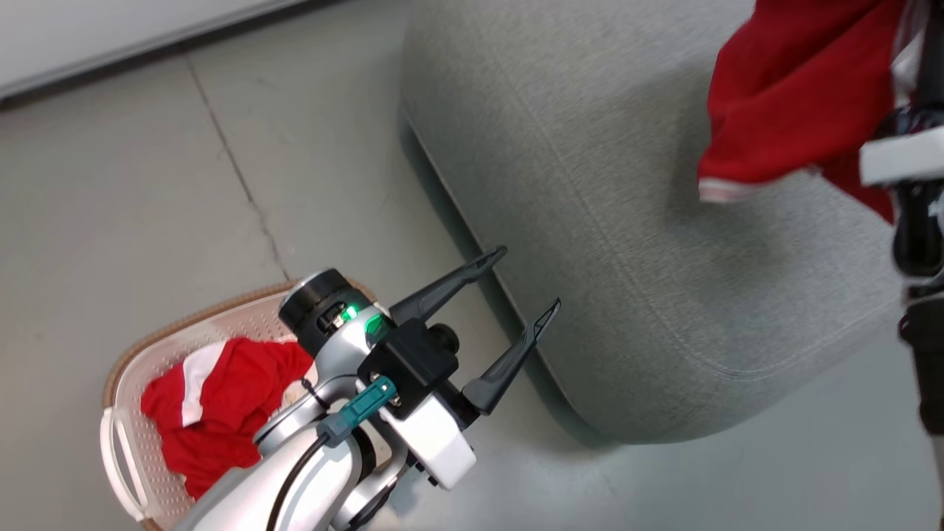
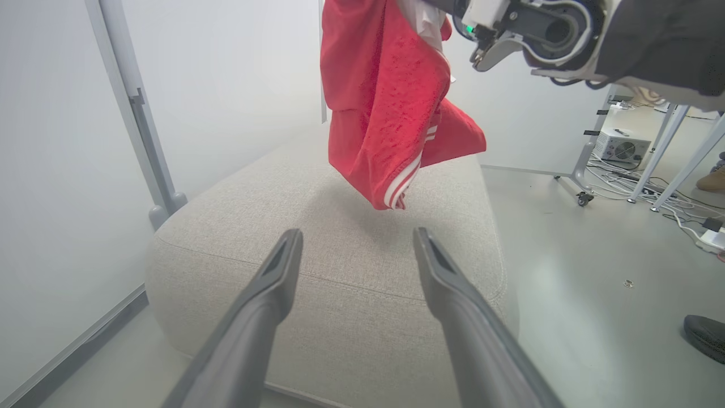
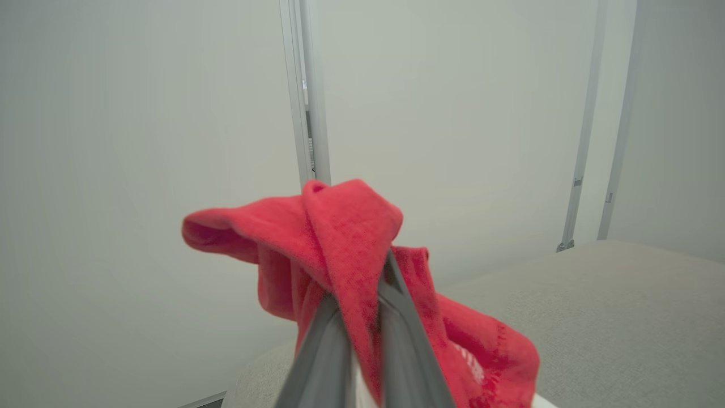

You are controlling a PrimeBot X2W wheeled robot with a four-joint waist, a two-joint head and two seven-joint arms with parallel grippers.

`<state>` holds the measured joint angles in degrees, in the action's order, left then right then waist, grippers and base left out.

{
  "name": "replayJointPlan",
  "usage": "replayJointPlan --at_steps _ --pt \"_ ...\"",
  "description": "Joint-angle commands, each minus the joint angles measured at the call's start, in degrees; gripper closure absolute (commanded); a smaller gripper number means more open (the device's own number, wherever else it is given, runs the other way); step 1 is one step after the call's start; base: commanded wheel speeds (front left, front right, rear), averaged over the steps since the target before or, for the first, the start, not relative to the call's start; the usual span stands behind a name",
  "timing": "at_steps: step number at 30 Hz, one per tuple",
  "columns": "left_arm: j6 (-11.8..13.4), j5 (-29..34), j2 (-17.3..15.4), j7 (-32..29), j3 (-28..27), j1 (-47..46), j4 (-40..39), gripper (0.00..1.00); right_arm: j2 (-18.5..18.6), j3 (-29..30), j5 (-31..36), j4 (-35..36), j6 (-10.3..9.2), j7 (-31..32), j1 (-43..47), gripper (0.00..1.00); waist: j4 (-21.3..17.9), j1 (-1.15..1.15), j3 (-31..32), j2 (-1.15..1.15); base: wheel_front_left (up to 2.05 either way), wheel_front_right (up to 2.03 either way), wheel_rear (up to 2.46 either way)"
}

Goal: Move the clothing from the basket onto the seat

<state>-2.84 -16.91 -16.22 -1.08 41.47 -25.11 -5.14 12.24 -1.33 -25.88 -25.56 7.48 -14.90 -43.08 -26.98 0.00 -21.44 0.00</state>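
Note:
One red garment with white-striped trim (image 1: pixel 789 96) hangs in the air above the grey seat (image 1: pixel 590 192), pinched in my right gripper (image 3: pixel 362 289), which is shut on a fold of it. From the left wrist view the same garment (image 2: pixel 391 113) dangles over the seat (image 2: pixel 340 272) without touching it. A second red and white garment (image 1: pixel 214 405) lies crumpled in the cream basket (image 1: pixel 125 457) on the floor at the lower left. My left gripper (image 1: pixel 527 284) is open and holds nothing, hovering by the seat's near corner, above and to the right of the basket.
Grey floor surrounds the seat. White wall panels with metal posts (image 2: pixel 141 113) stand behind it. To the right in the left wrist view are table legs, a small white device (image 2: pixel 623 144), loose cables on the floor and a dark shoe (image 2: pixel 705 337).

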Motion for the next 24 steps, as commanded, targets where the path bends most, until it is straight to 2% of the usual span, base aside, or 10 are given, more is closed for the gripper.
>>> replayJointPlan --at_steps 1,6,12,17,18,19,20,24 --pt "-0.5 0.7 -0.5 -0.4 -0.1 -2.0 -0.7 0.00 1.0 1.4 -0.2 -0.8 0.02 -0.4 -2.6 1.00 2.1 0.00 -3.8 0.00 0.00 0.00 0.00" --pt "-1.1 2.2 -0.8 -1.8 0.4 -5.5 -2.1 0.00 2.2 6.3 0.6 -4.0 0.02 -0.4 -6.9 1.00 4.0 0.00 -9.1 0.00 0.00 0.00 0.00" --pt "-1.3 2.8 -1.7 -3.1 0.3 -7.8 -3.1 0.00 0.6 11.4 2.9 -12.8 0.02 -0.4 -9.5 1.00 4.8 0.00 -14.1 0.00 0.00 0.00 0.00" --pt "-1.3 3.1 -2.1 -4.0 0.3 -9.1 -2.8 0.00 -0.4 12.7 3.3 -17.3 0.03 -0.4 -10.0 1.00 5.3 0.00 -16.4 0.00 0.00 0.00 0.00" --pt "-1.2 3.2 -2.2 -4.1 0.2 -9.1 -2.7 0.00 -0.4 13.4 3.2 -17.7 0.02 -0.4 -10.1 0.92 5.2 0.00 -16.8 0.00 0.00 0.00 0.00" --pt "-1.0 3.2 -2.3 -4.2 0.2 -9.0 -2.6 0.00 -0.4 14.1 3.0 -18.4 0.02 -0.4 -10.1 0.57 5.1 0.00 -17.0 0.00 0.00 0.00 0.00" --pt "-0.9 3.3 -2.3 -4.1 0.1 -9.1 -2.6 0.00 -0.6 14.6 3.1 -19.1 0.02 -0.4 -9.8 0.00 5.0 0.00 -17.1 0.00 0.00 0.00 0.00" --pt "-0.6 2.9 -2.4 -3.6 0.0 -8.8 -2.0 0.00 -1.4 16.1 3.8 -19.9 0.02 -0.4 -8.4 0.00 4.4 0.00 -16.7 0.00 0.00 0.00 0.00"
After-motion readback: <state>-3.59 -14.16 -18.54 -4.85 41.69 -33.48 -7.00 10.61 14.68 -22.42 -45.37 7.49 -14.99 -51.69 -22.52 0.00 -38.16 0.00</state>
